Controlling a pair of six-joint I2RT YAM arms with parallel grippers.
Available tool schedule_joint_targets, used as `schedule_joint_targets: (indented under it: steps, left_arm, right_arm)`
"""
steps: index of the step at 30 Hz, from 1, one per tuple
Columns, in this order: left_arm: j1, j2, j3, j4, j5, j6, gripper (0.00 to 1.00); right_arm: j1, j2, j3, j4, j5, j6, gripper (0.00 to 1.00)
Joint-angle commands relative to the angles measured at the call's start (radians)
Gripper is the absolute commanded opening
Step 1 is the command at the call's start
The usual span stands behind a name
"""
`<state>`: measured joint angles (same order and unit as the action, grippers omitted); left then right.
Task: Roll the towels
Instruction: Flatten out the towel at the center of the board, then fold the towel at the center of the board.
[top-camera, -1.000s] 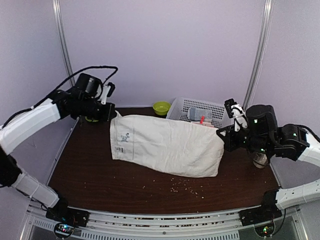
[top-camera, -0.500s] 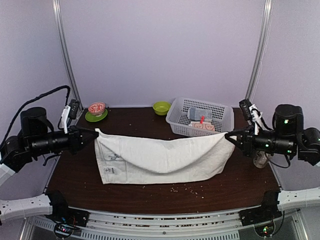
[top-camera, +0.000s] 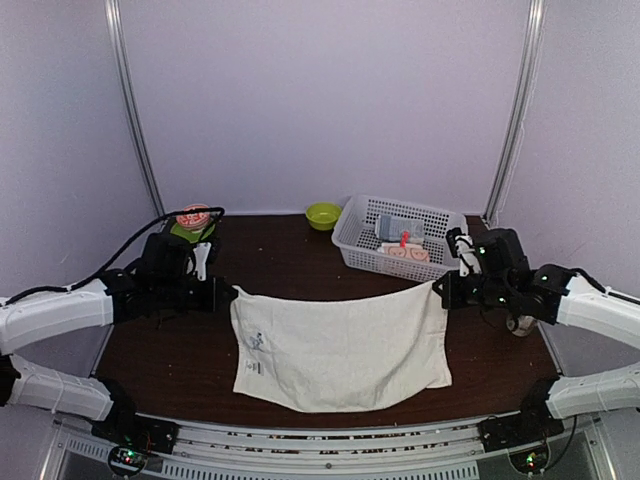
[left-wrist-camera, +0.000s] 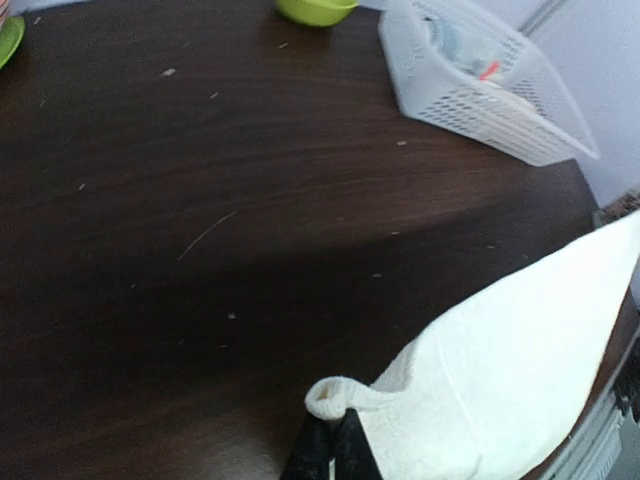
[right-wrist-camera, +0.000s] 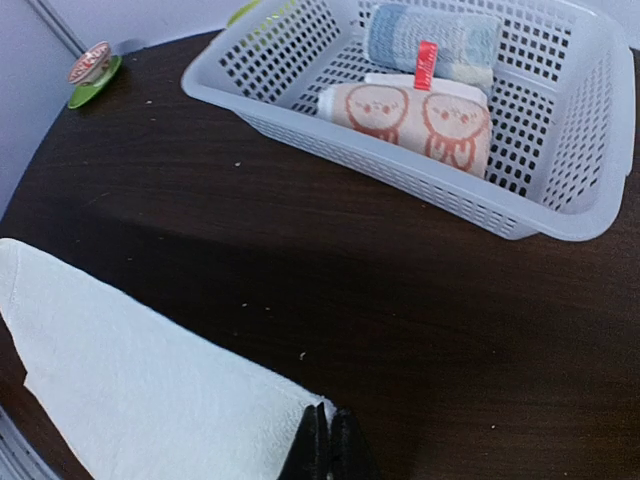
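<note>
While gripping its corners, the left claw (top-camera: 231, 294) and right claw (top-camera: 438, 289) are drawing the white towel (top-camera: 340, 345) back, spreading it between them over the worktop (top-camera: 300, 250) for rolling.

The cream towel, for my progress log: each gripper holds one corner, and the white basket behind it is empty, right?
Not empty: the right wrist view shows the white basket holding a rolled cartoon-face towel and a grey-blue roll. The rest holds: left gripper and right gripper each pinch a corner of the cream towel.
</note>
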<state>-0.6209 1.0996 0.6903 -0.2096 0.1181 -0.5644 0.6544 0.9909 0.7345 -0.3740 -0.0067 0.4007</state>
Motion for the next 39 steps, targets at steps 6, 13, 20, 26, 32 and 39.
schedule_joint_targets:
  steps: [6,13,20,26,32,39]
  left_arm:
    - [0.087,0.204,0.023,0.286,-0.056,-0.024,0.0]
    - [0.086,0.257,-0.014,0.352,-0.059,-0.02,0.0]
    - [0.085,0.173,-0.127,0.33,-0.033,-0.041,0.0]
    - [0.081,0.111,-0.223,0.305,-0.026,-0.077,0.0]
    - [0.069,0.09,-0.263,0.307,-0.022,-0.092,0.0]
    - [0.037,0.069,-0.265,0.265,-0.011,-0.082,0.0]
  right_arm:
    - [-0.07,0.253,0.018,0.22,0.133,0.04,0.0]
    - [-0.07,0.334,0.015,0.26,0.15,0.026,0.0]
    - [-0.067,0.272,-0.058,0.247,0.123,0.051,0.0]
    - [-0.065,0.209,-0.138,0.227,0.103,0.075,0.0]
    - [-0.063,0.152,-0.182,0.2,0.083,0.087,0.0]
    - [-0.045,0.106,-0.221,0.167,0.064,0.105,0.0]
